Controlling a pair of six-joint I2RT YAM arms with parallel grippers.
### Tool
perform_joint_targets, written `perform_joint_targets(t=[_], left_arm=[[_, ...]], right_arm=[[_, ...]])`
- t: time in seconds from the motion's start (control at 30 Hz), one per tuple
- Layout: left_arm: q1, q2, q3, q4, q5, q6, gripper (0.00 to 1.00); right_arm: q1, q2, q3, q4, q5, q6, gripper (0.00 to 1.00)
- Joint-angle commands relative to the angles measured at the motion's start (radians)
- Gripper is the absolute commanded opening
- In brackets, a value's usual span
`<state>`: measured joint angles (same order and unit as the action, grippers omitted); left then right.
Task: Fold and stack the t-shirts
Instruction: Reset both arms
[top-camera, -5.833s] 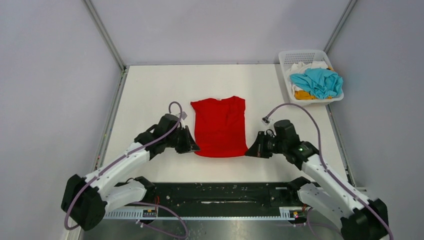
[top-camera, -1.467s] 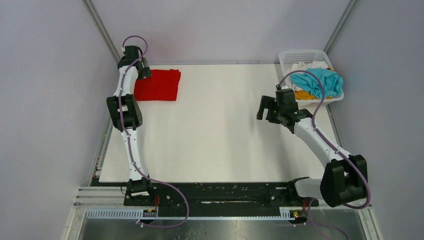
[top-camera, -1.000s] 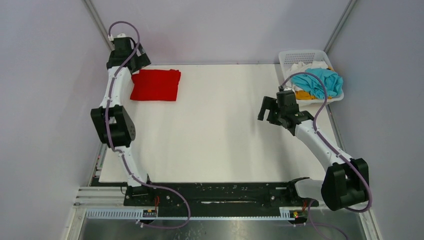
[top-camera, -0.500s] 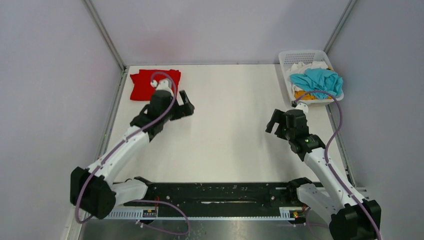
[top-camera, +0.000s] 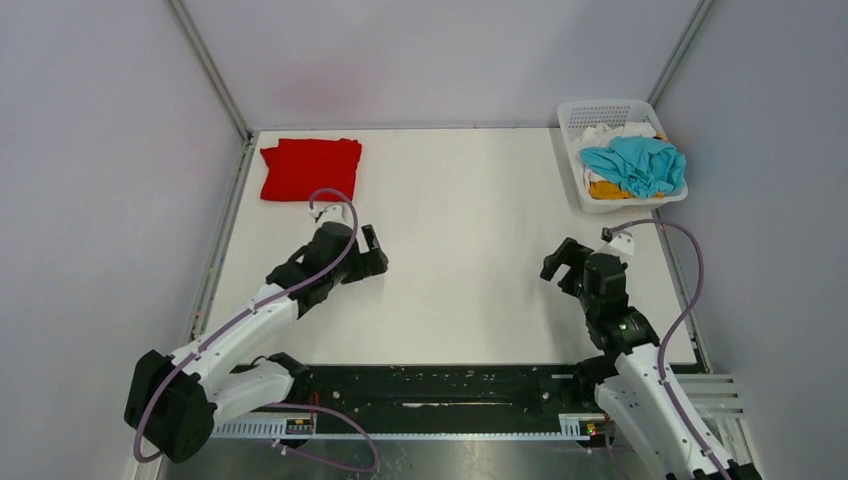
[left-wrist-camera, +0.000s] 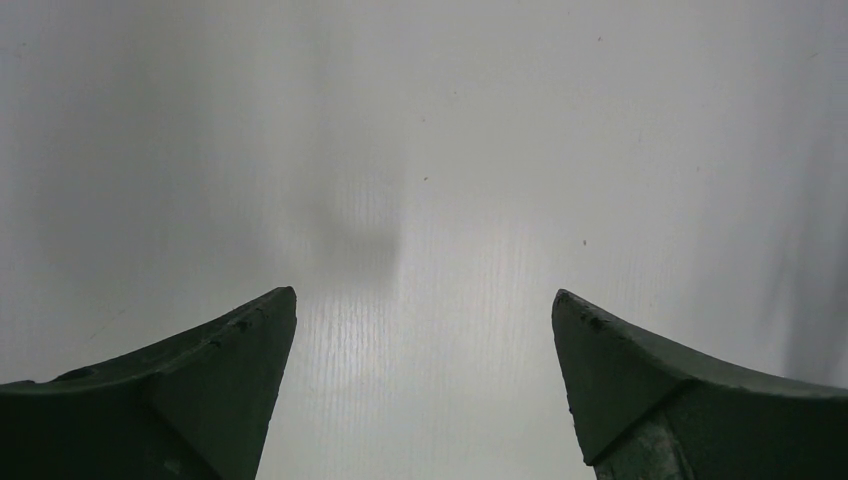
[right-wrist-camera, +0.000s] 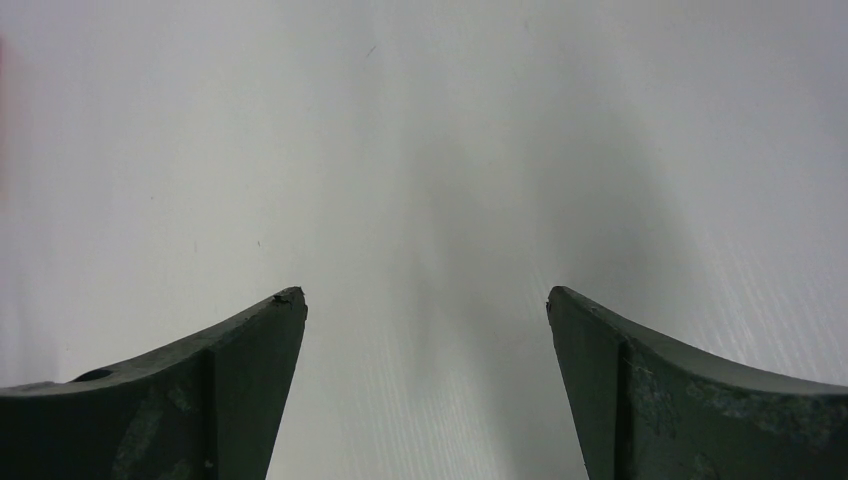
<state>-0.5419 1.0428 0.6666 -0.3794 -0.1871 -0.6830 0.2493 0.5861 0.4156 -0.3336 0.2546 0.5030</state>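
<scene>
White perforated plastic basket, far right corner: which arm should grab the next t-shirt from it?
Right, probably. The right gripper is open, empty, and on the side of the white perforated plastic basket; the left gripper sits across the table, nearer the folded red t-shirt.

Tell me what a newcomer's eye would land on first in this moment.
The folded red t-shirt lies alone in the far-left corner of the white table, the strongest colour in view. At the far-right corner, a white perforated basket holds a crumpled turquoise-blue t-shirt heaped over white cloth and orange-yellow cloth. Nearer the bases, the left end effector and right end effector hover open and empty over bare tabletop.
</scene>
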Motion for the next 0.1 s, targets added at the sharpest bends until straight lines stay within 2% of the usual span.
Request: perform_joint_targets(t=[0.0,0.07], left_arm=[[-0.004,-0.035,-0.009,0.063,-0.039,-0.029,0.99],[-0.003,-0.046,-0.013,0.052,-0.067,-0.050,0.99]], right_arm=[[-0.002,-0.028,-0.004,0.069,0.065,0.020,1.00],[-0.002,-0.027,0.005,0.056,0.074,0.017,0.99]])
